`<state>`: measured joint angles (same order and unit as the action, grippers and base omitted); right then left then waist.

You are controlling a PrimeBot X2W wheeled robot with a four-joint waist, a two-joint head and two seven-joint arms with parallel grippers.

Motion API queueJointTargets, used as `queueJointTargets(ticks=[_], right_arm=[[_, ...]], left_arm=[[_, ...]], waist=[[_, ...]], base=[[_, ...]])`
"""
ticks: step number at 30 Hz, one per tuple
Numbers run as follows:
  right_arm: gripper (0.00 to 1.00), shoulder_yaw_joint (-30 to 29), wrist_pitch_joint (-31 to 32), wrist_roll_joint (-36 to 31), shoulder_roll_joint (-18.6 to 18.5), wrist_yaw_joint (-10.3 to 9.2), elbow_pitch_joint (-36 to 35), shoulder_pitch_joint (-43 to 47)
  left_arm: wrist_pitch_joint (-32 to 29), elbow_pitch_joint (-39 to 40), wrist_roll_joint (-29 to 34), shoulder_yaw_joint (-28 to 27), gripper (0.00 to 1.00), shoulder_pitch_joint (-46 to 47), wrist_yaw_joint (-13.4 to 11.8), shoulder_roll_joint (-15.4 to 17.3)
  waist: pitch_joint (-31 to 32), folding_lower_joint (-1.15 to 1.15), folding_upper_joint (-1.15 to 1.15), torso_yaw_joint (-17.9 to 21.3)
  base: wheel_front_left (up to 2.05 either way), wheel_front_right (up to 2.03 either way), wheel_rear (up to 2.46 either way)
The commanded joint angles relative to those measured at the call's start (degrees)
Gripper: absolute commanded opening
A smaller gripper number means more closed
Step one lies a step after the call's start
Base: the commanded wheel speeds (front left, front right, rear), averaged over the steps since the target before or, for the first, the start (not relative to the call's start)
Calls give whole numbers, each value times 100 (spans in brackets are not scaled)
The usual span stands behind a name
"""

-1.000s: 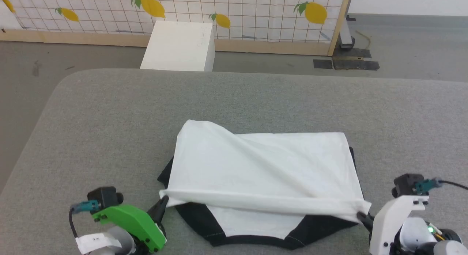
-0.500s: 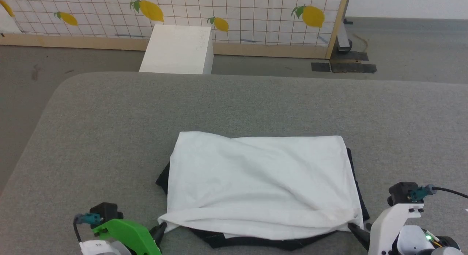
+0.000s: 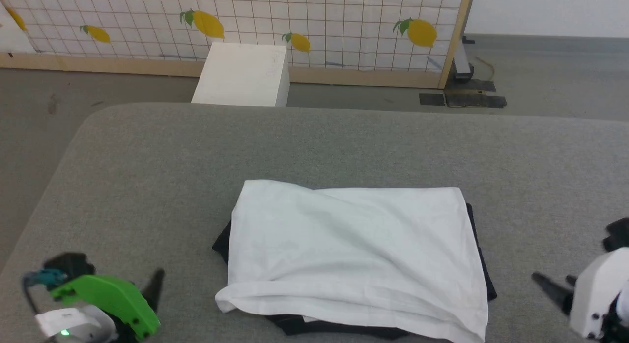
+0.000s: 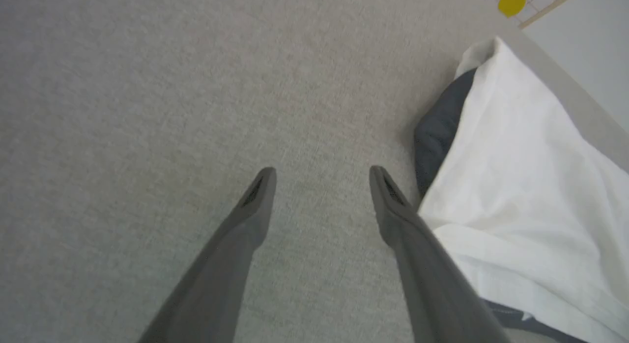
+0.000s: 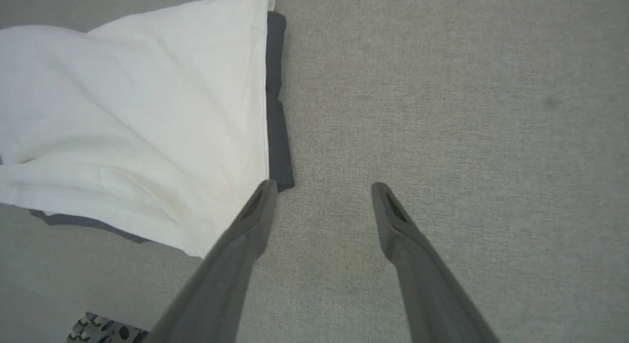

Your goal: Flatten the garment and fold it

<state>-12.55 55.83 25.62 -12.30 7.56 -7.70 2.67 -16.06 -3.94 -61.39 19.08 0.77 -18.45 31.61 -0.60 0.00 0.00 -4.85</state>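
Note:
The garment [image 3: 354, 254] lies folded into a rectangle on the grey table [image 3: 344, 146], white panel on top. Black cloth peeks out at its left, right and near edges. My left gripper [image 3: 156, 284] hangs open above the bare table to the left of the garment's near left corner, apart from it. In the left wrist view the left gripper [image 4: 322, 170] has nothing between its fingers, and the garment [image 4: 530, 195] lies to their right. My right gripper [image 3: 553, 280] is open to the right of the near right corner. The right wrist view shows the right gripper [image 5: 324, 185] empty, beside the garment [image 5: 137, 122].
A white box [image 3: 241, 75] stands on the floor beyond the table's far edge. Behind it runs a lemon-patterned partition [image 3: 314, 18] with a wooden frame. The table's rounded left corner [image 3: 93, 122] drops to the floor. Bare grey table surrounds the garment.
Both grippers opened and let go of the white fold's near corners, then drew outward to the sides. The fold settled flat over the black hem.

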Motion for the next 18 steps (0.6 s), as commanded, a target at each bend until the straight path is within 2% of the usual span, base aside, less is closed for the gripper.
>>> queueJointTargets(ticks=[1,6,8,12,15,18], right_arm=[[100,-145,-2,9,10,-8,-74,-183],[100,-393,-78,-29,90,-8,81,-660],[100,-328,-88,-39,86,-8,176,-792],[100,-100,11,-74,23,-8,443,-972],[100,131,135,-62,-57,-8,602,-1037],[100,380,226,-46,-91,-8,716,-1104]], left_arm=[[307,159,111,-144,100,33,64,48],[1561,432,502,-512,100,298,583,16],[2090,474,758,-553,100,448,816,1],[2960,414,1440,-629,100,754,1068,-48],[3094,513,2111,-787,100,952,1254,-187],[3102,877,2775,-1298,100,1018,1536,-629]], waist=[[-50,0,0,-26],[-267,0,0,-103],[-402,0,0,-145],[-647,0,0,-231],[-791,0,0,-294],[-932,0,0,-320]], base=[[0,0,0],[0,0,0],[0,0,0],[0,0,0],[0,0,0],[0,0,0]])
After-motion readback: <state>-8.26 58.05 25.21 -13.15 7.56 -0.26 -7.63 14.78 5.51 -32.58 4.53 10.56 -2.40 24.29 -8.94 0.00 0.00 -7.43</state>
